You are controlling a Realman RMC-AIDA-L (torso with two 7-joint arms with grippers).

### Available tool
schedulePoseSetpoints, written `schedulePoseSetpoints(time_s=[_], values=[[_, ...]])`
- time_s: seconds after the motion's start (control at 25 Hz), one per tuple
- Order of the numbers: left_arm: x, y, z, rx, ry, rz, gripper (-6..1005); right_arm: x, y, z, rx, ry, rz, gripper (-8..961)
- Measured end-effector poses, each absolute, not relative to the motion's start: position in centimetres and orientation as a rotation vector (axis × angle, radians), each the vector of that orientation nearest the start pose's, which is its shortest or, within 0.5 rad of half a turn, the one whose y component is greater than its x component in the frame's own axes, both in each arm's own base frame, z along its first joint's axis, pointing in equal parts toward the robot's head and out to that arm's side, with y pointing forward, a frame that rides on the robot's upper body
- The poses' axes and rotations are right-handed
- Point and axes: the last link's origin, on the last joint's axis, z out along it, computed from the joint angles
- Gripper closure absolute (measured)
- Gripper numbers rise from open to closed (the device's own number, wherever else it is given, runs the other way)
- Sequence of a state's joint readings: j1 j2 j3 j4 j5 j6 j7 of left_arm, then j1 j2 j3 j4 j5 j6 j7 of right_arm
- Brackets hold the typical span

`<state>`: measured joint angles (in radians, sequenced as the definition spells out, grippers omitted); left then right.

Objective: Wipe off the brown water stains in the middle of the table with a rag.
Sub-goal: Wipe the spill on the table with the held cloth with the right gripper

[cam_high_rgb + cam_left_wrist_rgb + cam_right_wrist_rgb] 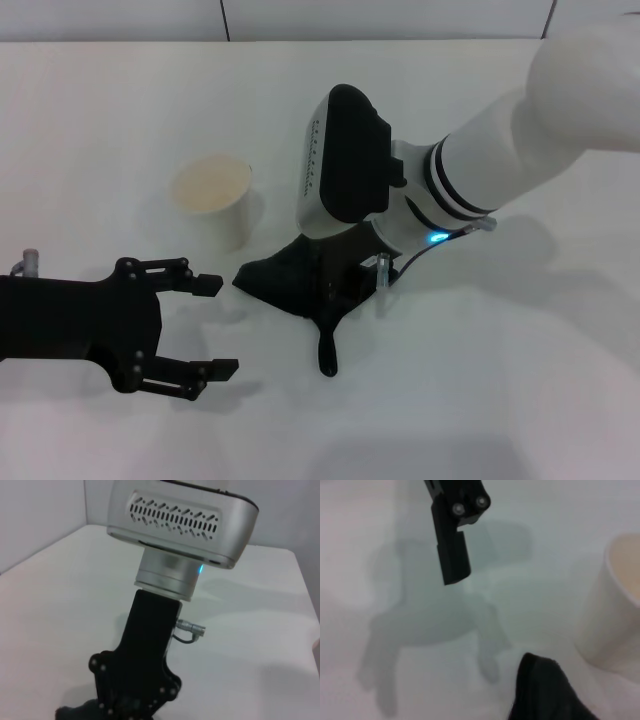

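Observation:
A dark rag (275, 283) lies crumpled on the white table (520, 380) near its middle. My right gripper (335, 300) is down on the rag, under the white wrist, and covers part of it. The left wrist view shows that gripper's black body (137, 680) from the front, and the right wrist view shows a corner of the rag (540, 692). The brown water stains show in no view. My left gripper (219, 327) is open and empty, low over the table to the left of the rag. One of its fingers (452, 555) shows in the right wrist view.
A cream-white paper cup (213, 197) stands upright just behind and left of the rag, close to both grippers. It also shows in the right wrist view (615, 610). The right forearm (520, 120) reaches in from the back right.

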<state>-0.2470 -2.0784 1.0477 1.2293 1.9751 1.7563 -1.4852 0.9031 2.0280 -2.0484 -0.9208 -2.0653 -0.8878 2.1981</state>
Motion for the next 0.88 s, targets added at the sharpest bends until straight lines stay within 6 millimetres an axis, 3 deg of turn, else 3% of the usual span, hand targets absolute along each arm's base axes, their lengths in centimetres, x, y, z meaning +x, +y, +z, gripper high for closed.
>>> schedulePoseSetpoints(time_s=[0.56,0.88], values=[[-25.0,26.6,2.9,-2.988,-0.277,-0.366,108,12.2,40.6,-11.6,-2.748,0.061,-0.306,882],[-25.0,26.8,2.9,-2.981,-0.276,-0.36,108,12.5,40.1,-11.6,-2.78,0.075,-0.338,881]])
